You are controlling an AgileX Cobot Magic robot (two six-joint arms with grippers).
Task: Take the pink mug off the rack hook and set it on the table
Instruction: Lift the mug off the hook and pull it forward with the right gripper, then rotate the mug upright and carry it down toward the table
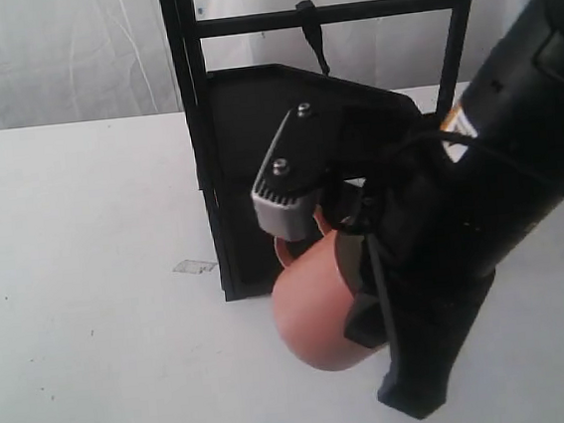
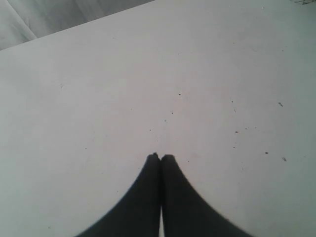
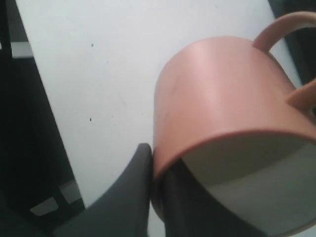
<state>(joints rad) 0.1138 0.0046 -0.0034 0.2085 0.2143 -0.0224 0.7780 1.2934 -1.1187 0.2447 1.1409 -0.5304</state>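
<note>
**Set mug [image 1: 312, 319] down on table [image 1: 90, 290]**

Left claw [image 2: 160, 157] is pinched closed and empty. Right claw [image 3: 157, 160] clamps the mug rim, one finger inside and one outside. The mug is tilted, off the hook [image 1: 309, 29] at its 6 o'clock, high over the table. We'd level it, lower gently, then release.

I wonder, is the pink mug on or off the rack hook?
Off: the rack hook hangs bare, and the right gripper grips the pink mug by its rim below.
</note>
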